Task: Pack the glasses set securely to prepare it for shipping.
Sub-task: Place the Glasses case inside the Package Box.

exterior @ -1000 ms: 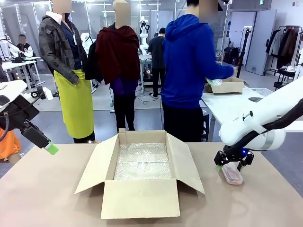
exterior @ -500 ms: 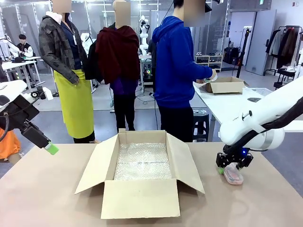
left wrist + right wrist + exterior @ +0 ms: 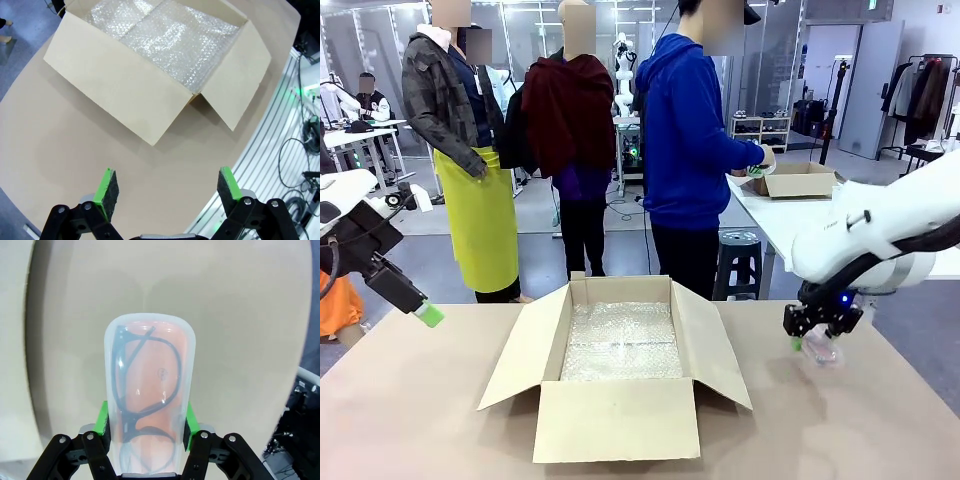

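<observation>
A pinkish translucent glasses case [image 3: 148,390], with black frames visible through it, is clamped between my right gripper's green pads [image 3: 104,420]. In the front view my right gripper [image 3: 817,340] is shut on that case [image 3: 822,350] and holds it just above the table at the right, beside the open cardboard box [image 3: 620,400]. Bubble wrap [image 3: 620,340] lines the box floor. My left gripper [image 3: 425,313] hangs open over the table's left edge. From the left wrist view its fingers [image 3: 107,187] stand wide apart with nothing between them, above the table near the box [image 3: 125,85].
A person in a blue hoodie [image 3: 685,150] stands beyond the far edge, turned toward another table with a small box [image 3: 798,180]. The table surface [image 3: 420,420] lies bare on both sides of the cardboard box.
My right gripper closed on the pinkish case and lifted it off the table, moving slightly up and right. The person in blue shifted left. My left arm stayed still.
</observation>
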Action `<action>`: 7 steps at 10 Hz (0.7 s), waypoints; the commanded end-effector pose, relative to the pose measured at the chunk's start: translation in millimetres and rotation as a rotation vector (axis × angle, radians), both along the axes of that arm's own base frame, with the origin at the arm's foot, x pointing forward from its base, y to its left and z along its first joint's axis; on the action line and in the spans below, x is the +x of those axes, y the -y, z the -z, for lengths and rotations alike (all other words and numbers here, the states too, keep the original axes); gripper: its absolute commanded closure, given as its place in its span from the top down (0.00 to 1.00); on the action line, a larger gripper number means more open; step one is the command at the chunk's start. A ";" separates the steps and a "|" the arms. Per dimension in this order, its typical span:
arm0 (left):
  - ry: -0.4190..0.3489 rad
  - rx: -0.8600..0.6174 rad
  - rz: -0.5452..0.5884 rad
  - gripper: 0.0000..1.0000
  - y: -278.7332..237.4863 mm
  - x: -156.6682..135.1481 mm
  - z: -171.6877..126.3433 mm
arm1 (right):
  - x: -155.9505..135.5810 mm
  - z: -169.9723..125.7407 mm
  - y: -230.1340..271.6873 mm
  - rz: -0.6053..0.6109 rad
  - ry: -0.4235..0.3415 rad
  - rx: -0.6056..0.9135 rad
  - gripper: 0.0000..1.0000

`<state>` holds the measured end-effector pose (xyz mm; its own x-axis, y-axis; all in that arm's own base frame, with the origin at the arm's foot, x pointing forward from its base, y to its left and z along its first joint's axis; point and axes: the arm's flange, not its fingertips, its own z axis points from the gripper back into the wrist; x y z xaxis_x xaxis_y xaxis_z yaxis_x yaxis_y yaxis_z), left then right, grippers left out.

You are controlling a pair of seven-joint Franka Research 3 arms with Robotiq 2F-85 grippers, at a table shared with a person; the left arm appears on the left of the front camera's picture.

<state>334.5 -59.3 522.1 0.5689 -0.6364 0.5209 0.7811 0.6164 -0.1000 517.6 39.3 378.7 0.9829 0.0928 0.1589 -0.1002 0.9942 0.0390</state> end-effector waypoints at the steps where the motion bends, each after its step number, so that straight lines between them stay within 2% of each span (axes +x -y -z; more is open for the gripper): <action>1: -0.003 -0.019 0.015 1.00 -1.3 -0.6 -0.6 | -15.3 -32.4 -4.9 -0.053 0.010 -0.015 0.41; 2: -0.003 -0.019 0.015 1.00 -1.3 -0.6 -0.6 | -17.5 -47.9 -12.6 -0.115 0.015 -0.031 0.41; 4: -0.003 -0.019 0.015 1.00 -1.3 -0.6 -0.6 | -19.7 -82.8 -39.2 -0.359 0.041 -0.105 0.41; 6: -0.003 -0.019 0.015 1.00 -1.3 -0.6 -0.6 | -30.9 -120.8 -86.0 -1.052 0.141 -0.134 0.41; 7: -0.003 -0.019 0.015 1.00 -1.3 -0.6 -0.6 | -26.9 -133.2 -111.7 -1.174 0.160 -0.152 0.41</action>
